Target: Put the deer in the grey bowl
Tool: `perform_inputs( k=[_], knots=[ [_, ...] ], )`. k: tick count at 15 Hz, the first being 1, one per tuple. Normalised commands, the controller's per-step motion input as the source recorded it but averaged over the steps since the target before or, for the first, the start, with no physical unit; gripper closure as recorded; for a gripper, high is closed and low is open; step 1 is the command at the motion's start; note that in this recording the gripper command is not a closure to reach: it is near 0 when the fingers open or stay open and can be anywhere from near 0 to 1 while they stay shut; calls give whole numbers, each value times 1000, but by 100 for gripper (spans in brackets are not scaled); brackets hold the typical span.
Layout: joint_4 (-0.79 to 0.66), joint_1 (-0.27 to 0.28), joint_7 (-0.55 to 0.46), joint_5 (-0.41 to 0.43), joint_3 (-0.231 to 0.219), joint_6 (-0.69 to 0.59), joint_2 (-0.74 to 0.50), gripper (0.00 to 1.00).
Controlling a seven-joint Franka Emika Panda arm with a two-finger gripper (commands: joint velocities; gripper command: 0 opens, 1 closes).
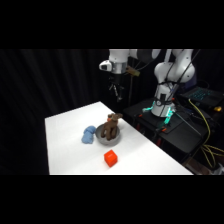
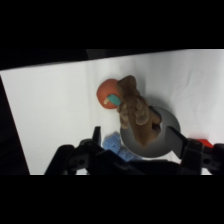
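- The deer [image 2: 136, 112] lies in the grey bowl [image 2: 170, 120], its lower end down in the bowl and its upper end sticking out over the rim.
- In the wrist view its long axis runs from the lower right, inside the bowl, up toward the upper left of the frame, where its end overlaps a red-orange ball [image 2: 106, 91] with a teal patch.
- In the side view the deer [image 1: 111, 126] stands tilted in the bowl [image 1: 108, 138], its upper end pointing up and to the right of the frame.
- The deer is dark brown, soft and lumpy, long in shape, about as long as the bowl is wide.
- The bowl sits on the white table [image 1: 65, 150], near the middle of the side view.
- A light blue soft toy [image 1: 89, 134] lies just beside the bowl on its left in the side view; an orange-red cube [image 1: 111, 158] sits below the bowl, apart from it.
- The gripper [image 1: 116, 92] hangs above the table's far edge, well clear of the deer; it is spread wide open.
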Motion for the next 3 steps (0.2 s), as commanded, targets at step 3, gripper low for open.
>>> perform_inputs(
  k=[3],
  knots=[
    [72,26,-181,162,36,-499,-593,0]
  ],
)
